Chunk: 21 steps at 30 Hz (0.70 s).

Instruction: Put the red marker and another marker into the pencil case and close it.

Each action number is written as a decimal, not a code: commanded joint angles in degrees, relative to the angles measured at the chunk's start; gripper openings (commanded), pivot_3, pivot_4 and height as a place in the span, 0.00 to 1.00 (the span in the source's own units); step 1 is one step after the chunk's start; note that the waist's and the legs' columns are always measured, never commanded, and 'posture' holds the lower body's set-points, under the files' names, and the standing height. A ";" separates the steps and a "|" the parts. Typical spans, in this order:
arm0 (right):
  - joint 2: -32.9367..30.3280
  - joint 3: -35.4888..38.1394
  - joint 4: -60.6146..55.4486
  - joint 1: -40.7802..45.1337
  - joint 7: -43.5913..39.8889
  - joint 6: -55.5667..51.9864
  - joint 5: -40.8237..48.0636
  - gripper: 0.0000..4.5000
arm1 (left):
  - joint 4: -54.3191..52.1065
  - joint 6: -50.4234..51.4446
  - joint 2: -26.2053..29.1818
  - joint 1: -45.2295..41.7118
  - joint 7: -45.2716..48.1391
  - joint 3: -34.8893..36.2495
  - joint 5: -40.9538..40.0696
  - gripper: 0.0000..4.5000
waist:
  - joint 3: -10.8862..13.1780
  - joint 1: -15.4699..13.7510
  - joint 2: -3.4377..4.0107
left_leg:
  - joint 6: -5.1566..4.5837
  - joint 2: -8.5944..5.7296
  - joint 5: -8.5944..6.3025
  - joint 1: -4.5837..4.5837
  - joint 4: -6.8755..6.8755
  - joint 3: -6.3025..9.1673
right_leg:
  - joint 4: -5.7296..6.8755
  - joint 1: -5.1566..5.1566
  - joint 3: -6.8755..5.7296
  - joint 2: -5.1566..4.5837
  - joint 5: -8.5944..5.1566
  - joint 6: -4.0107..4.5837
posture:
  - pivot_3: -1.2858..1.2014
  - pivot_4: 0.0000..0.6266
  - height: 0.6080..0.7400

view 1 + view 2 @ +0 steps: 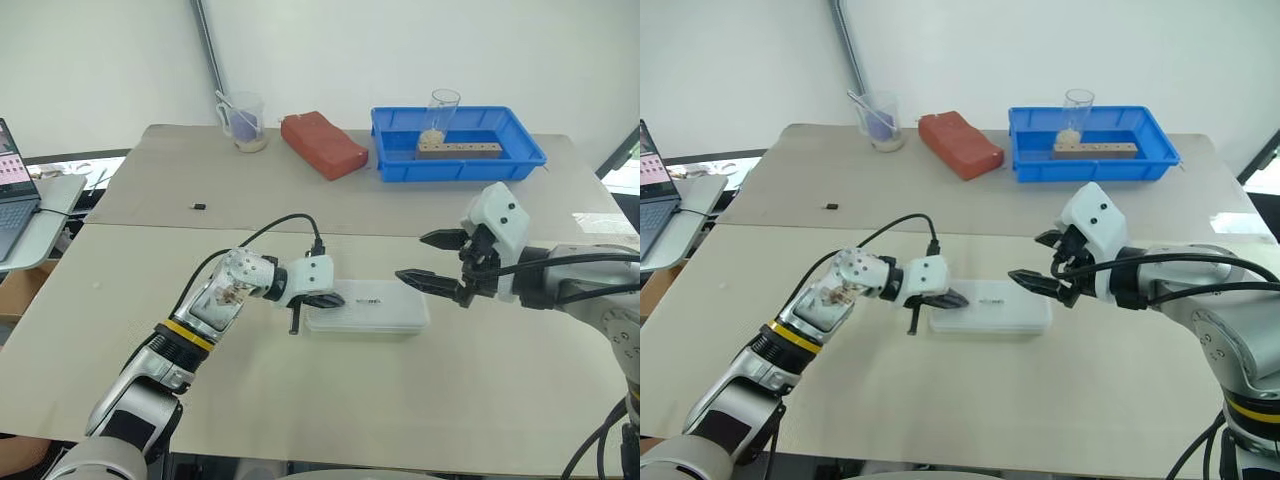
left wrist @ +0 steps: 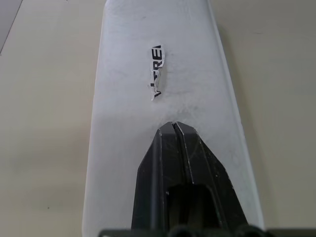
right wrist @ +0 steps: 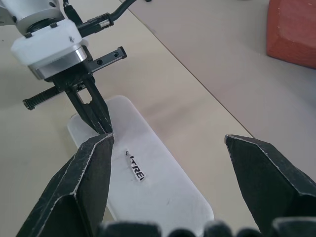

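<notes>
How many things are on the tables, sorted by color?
White: 1, the pencil case
Blue: 1, the tray
Red: 1, the brick-shaped block
Clear: 2, the beaker and the glass in the tray
Black: 1, a tiny object
Brown: 1, the block in the tray
Gray: 1, the laptop
Total: 8

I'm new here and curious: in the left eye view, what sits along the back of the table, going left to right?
Beaker → red block → blue tray, which has a glass standing in it.
</notes>
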<state>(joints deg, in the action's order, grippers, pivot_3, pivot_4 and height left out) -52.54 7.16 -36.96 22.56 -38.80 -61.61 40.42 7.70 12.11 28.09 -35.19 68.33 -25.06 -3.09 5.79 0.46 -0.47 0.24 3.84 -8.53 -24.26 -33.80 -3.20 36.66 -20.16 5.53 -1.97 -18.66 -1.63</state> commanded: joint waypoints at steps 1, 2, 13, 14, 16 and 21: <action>-2.25 1.28 0.76 -2.47 -2.93 4.45 -1.79 0.88 | -6.00 4.13 2.66 1.16 0.77 8.90 -7.67 0.29 | 0.02 0.24 0.04 | 0.00 0.01 0.00 -0.01 0.01 0.01 | 0.00 -0.01 0.00 0.00 0.00 0.00 | 0.52 0.24 1.00; -2.80 1.44 1.33 -3.49 -3.87 5.74 -2.40 0.88 | -7.73 5.90 3.55 1.77 0.25 10.89 -9.13 0.41 | 0.03 0.28 0.03 | 0.00 0.02 0.00 -0.01 0.03 0.00 | 0.00 -0.02 -0.01 0.01 -0.01 0.00 | 0.52 0.24 1.00; -5.30 2.99 13.41 -13.82 -10.75 23.78 -13.41 0.88 | -21.55 13.98 15.30 16.14 -8.37 28.90 -13.74 0.99 | 0.05 0.21 -0.01 | 0.00 0.04 0.00 0.10 0.02 -0.03 | -0.01 0.06 -0.01 -0.01 -0.03 -0.03 | 0.52 0.24 1.00; -5.24 3.36 14.14 -14.23 -10.81 24.31 -13.84 0.88 | -22.23 14.68 15.63 16.95 -9.66 29.99 -13.71 0.99 | 0.07 0.14 -0.03 | 0.00 0.04 0.00 0.10 0.02 -0.03 | 0.00 0.06 -0.02 -0.01 -0.03 -0.03 | 0.52 0.24 1.00; -4.81 4.20 15.65 -15.48 -10.57 25.26 -14.70 0.88 | -23.75 14.74 16.40 19.04 -12.20 32.97 -13.34 0.99 | 0.07 0.05 -0.04 | 0.00 0.04 0.00 0.10 0.02 -0.03 | 0.00 0.06 -0.02 -0.03 -0.04 -0.03 | 0.52 0.24 1.00; -2.90 3.01 17.81 -15.32 -10.17 26.86 -16.11 0.88 | -23.88 12.80 17.43 21.13 -14.88 33.86 -12.07 0.99 | 0.11 0.05 -0.10 | 0.01 0.03 -0.01 0.14 0.06 -0.10 | -0.02 0.07 -0.02 -0.09 -0.05 0.01 | 0.52 0.24 1.00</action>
<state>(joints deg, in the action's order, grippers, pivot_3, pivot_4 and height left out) -55.43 9.23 -18.72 6.08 -49.33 -36.48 24.69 -14.35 26.02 45.14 -13.66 54.55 7.67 -15.32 5.90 0.51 -0.58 0.25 3.87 -8.54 -24.11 -33.74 -3.30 36.66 -20.09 5.51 -2.06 -18.71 -1.62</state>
